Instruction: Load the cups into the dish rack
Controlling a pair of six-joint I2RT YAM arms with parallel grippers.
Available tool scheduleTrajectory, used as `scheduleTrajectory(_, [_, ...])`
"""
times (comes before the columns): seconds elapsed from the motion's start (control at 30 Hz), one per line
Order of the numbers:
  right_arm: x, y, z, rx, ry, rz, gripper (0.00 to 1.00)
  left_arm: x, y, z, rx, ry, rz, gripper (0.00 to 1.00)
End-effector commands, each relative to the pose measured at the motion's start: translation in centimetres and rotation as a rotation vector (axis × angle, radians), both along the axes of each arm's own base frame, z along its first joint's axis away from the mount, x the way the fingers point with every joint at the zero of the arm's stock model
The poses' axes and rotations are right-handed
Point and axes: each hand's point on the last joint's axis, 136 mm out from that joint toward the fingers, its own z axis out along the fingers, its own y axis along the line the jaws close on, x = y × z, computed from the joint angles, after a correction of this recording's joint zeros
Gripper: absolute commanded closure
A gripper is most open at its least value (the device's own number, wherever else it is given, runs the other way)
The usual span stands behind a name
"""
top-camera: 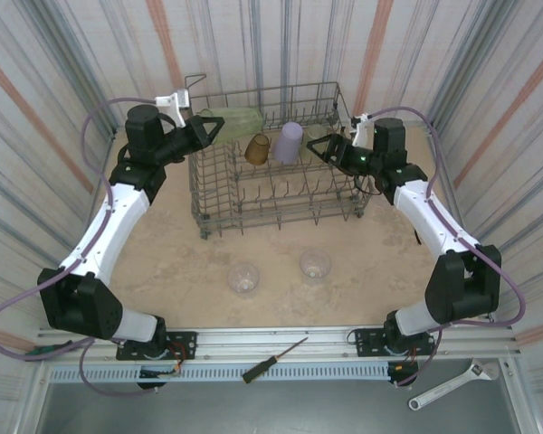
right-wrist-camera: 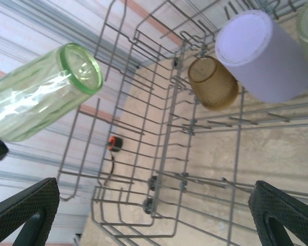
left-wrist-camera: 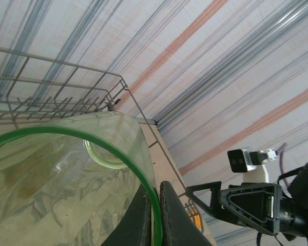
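Note:
The grey wire dish rack (top-camera: 219,220) stands at the back of the table. Upside down among its tines are an amber cup (top-camera: 257,149) and a lilac cup (top-camera: 288,142). My left gripper (top-camera: 210,128) is shut on the rim of a yellow-green cup (top-camera: 237,119), held on its side above the rack's back left corner. In the left wrist view the fingers (left-wrist-camera: 169,215) pinch that cup's (left-wrist-camera: 56,189) green rim. My right gripper (top-camera: 319,149) hangs open over the rack's right side, holding nothing. Two clear cups (top-camera: 243,278) (top-camera: 315,264) sit on the table in front of the rack.
A screwdriver (top-camera: 276,358) and a wrench (top-camera: 452,384) lie on the near ledge by the arm bases. An orange-and-black ring (right-wrist-camera: 114,143) sits by the rack's (right-wrist-camera: 167,154) left side. Striped walls enclose the table on three sides.

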Motion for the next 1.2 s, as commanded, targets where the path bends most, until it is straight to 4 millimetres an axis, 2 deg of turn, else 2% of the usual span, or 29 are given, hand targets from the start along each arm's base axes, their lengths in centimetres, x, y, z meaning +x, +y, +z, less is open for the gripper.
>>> scheduleTrajectory(0.0, [0.1, 0.7, 0.5, 0.086, -0.007, 0.036, 0.01, -1.1, -0.7, 3.8, -0.08, -0.129, -0.065, 1.0])
scheduleTrajectory(0.2, [0.1, 1.1, 1.3, 0.123, -0.033, 0.068, 0.01, -1.1, -1.2, 3.0, -0.149, -0.139, -0.097, 1.0])
scheduleTrajectory(0.3, [0.2, 1.5, 2.3, 0.168, -0.059, 0.094, 0.01, -1.0, -1.7, 2.4, -0.179, -0.131, -0.125, 1.0])
scheduleTrajectory(0.4, [0.6, 1.8, 3.0, 0.213, -0.067, 0.106, 0.01, -1.0, -2.5, 2.5, -0.198, -0.14, -0.164, 1.0])
scheduleTrajectory(0.6, [1.5, 2.4, 3.5, 0.283, -0.067, 0.121, 0.01, -2.1, -5.3, 3.8, -0.19, -0.187, -0.292, 1.0])
scheduleTrajectory(0.9, [2.6, 3.0, 4.7, 0.353, -0.098, 0.147, 0.01, -1.4, -7.5, 2.4, -0.223, -0.17, -0.344, 1.0])
scheduleTrajectory(1.17, [3.5, 3.1, 5.6, 0.432, -0.099, 0.141, 0.01, -1.0, -8.1, 1.5, -0.271, -0.147, -0.378, 1.0])
